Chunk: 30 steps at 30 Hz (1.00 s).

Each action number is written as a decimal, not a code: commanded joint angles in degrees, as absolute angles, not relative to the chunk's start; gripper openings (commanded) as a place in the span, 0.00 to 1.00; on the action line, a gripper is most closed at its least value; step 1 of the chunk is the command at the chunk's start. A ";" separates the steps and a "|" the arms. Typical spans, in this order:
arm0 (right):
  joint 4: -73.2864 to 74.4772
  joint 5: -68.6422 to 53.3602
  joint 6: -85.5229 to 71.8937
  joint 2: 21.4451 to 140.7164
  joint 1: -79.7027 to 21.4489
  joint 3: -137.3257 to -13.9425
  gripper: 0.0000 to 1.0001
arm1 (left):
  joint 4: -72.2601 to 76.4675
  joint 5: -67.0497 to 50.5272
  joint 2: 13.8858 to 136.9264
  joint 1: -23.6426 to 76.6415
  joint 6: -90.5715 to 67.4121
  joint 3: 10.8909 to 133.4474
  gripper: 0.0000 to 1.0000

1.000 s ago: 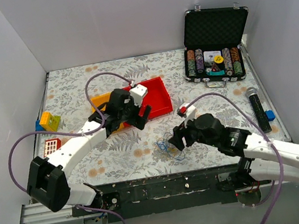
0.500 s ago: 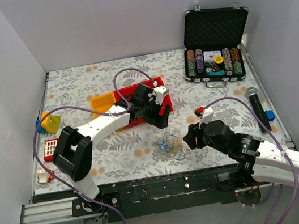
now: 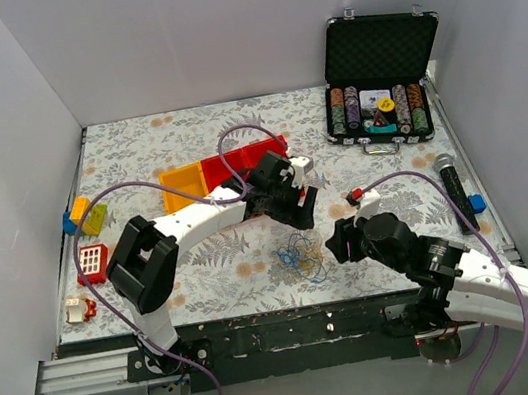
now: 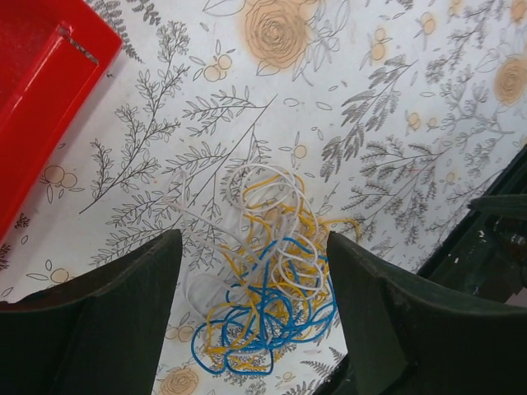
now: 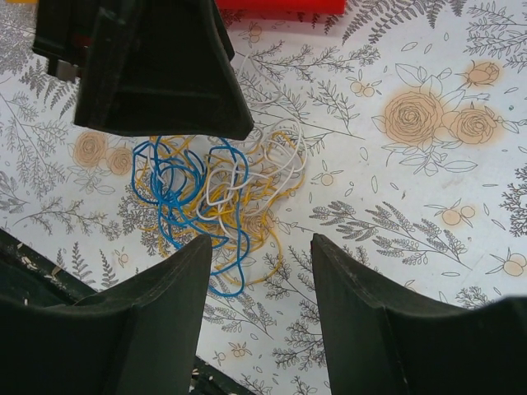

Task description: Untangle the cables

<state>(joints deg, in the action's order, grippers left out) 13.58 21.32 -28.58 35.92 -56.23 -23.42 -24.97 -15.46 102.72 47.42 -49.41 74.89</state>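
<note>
The left arm (image 3: 198,224) and right arm (image 3: 392,237) lean inward, jaws parted and empty, near tangled blue, yellow, white cables (image 3: 300,252).

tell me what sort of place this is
Likely a robot test cell: white panels box in a floral-covered table, two arms bolted at its edge, props like a poker chip case.

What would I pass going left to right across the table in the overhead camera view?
toy blocks → orange tray → cables → microphone
</note>
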 commanded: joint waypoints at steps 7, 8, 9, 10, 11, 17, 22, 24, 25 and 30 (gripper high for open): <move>12.40 22.77 -29.27 34.80 -56.07 -22.50 0.58 | -22.25 -11.43 103.45 47.46 -48.69 74.97 0.47; 12.22 22.59 -29.27 34.89 -56.07 -22.50 0.58 | -21.89 -11.43 103.10 47.46 -48.69 74.88 0.45; 11.96 22.33 -29.18 35.15 -56.07 -22.50 0.57 | -21.88 -11.60 102.92 47.46 -48.78 74.97 0.44; 11.87 22.32 -29.01 35.33 -56.07 -22.50 0.57 | -21.88 -11.69 102.83 47.46 -48.95 75.14 0.43; 11.69 22.15 -28.92 35.51 -56.07 -22.50 0.57 | -22.06 -11.86 102.75 47.46 -49.13 75.32 0.43; 10.99 21.18 -28.65 35.86 -55.99 -22.24 0.57 | -22.15 -12.48 102.22 47.55 -50.27 75.59 0.43; 10.63 20.04 -28.65 35.77 -56.07 -21.71 0.57 | -22.06 -12.13 102.57 47.46 -50.71 76.20 0.46; 10.28 19.69 -28.65 35.86 -56.07 -21.53 0.57 | -21.80 -12.04 102.74 47.46 -50.80 76.46 0.47; 10.02 19.43 -28.65 35.77 -56.07 -21.36 0.57 | -21.71 -12.13 102.83 47.46 -50.63 76.55 0.47; 9.41 18.64 -28.65 35.86 -56.07 -20.92 0.57 | -21.18 -10.72 103.27 47.20 -50.27 76.82 0.47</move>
<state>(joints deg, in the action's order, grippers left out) 12.19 19.53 -28.56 36.10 -56.23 -21.23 -22.17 -12.36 106.06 47.42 -50.37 74.85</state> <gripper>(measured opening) 0.575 0.473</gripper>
